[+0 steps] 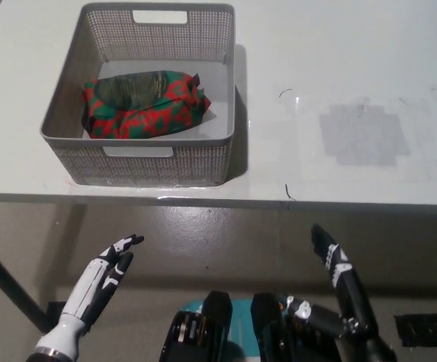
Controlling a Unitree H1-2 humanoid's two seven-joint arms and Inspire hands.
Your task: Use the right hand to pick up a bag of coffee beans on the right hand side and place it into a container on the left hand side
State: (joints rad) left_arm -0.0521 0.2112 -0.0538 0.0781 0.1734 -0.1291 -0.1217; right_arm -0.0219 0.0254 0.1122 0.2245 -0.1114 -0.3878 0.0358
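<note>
My left hand [101,279] rests low below the worktop [339,90] edge, fingers spread, holding nothing. Up and ahead of it, the bag of coffee beans [144,104] lies inside the container [158,161], so I judge the placing done; nothing remains but to stay clear. My right hand [337,290] hangs below the worktop too, released, fingers apart, touching nothing.
</note>
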